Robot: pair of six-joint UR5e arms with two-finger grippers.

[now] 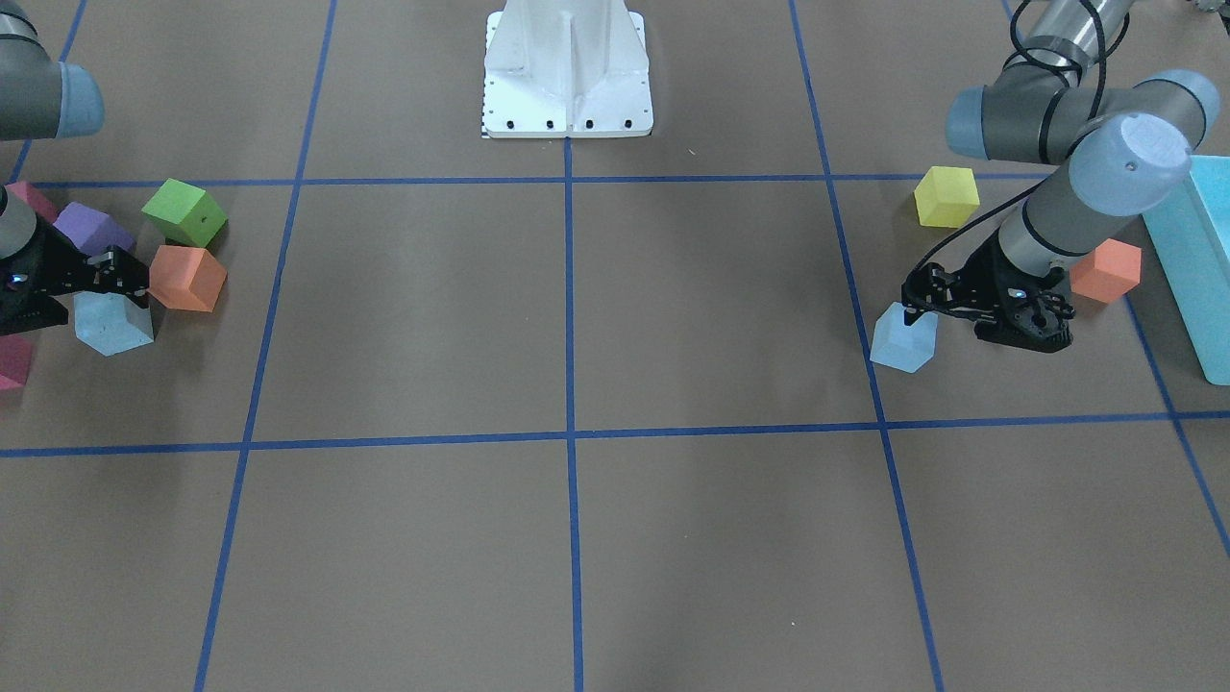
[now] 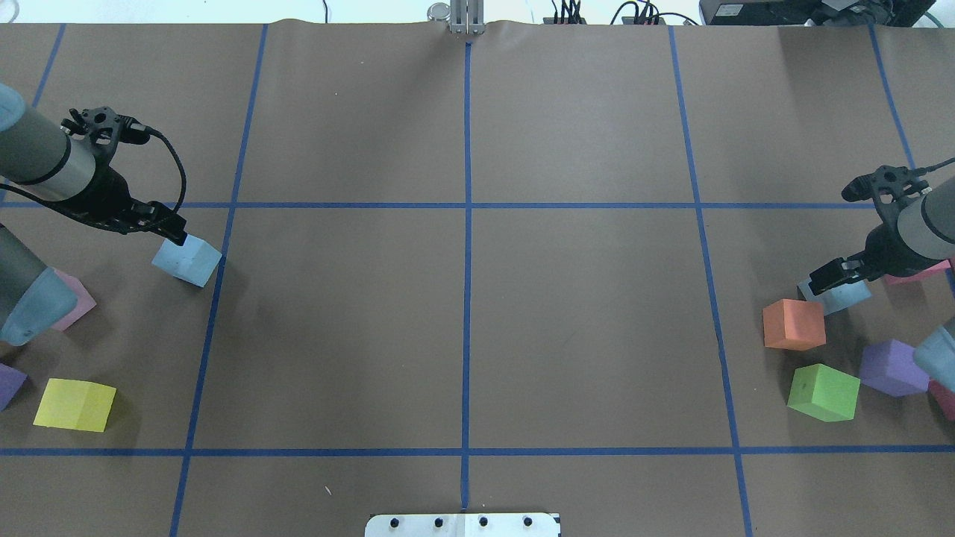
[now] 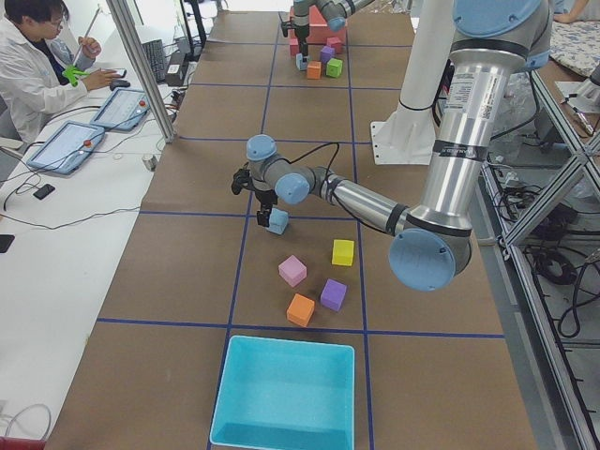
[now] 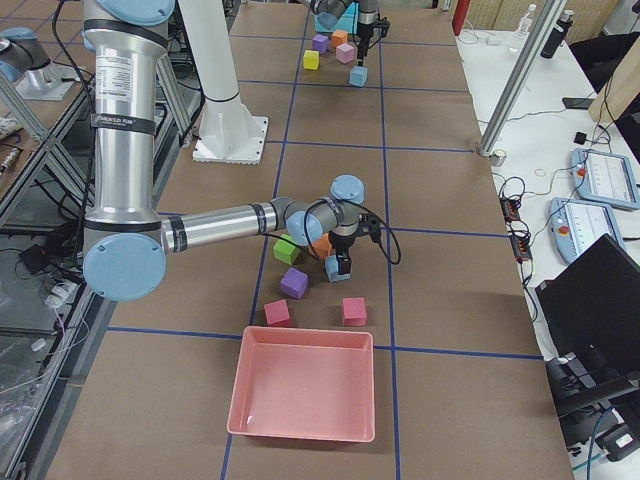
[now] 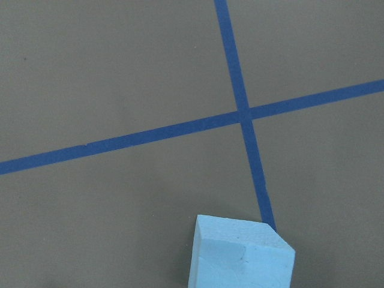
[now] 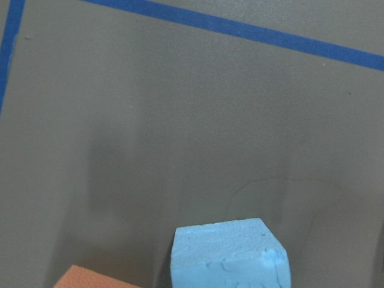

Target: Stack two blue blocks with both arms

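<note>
One pale blue block point(image 2: 190, 261) sits at the table's left, next to a blue tape line. My left gripper point(image 2: 175, 237) is above its far corner and open. The block fills the bottom of the left wrist view point(image 5: 240, 258). The second blue block point(image 2: 843, 296) is at the right, beside an orange cube point(image 2: 793, 324). My right gripper point(image 2: 824, 282) is above it and open. This block also shows in the right wrist view point(image 6: 228, 255). Both blocks appear at table level.
A green cube point(image 2: 823, 392), a purple cube point(image 2: 891, 368) and pink cubes crowd the right arm. A yellow cube point(image 2: 74, 405) and a pink cube point(image 2: 74, 302) lie by the left arm. A turquoise box point(image 1: 1192, 269), a pink tray point(image 4: 303, 385) and the white pedestal point(image 1: 567, 77) also stand here.
</note>
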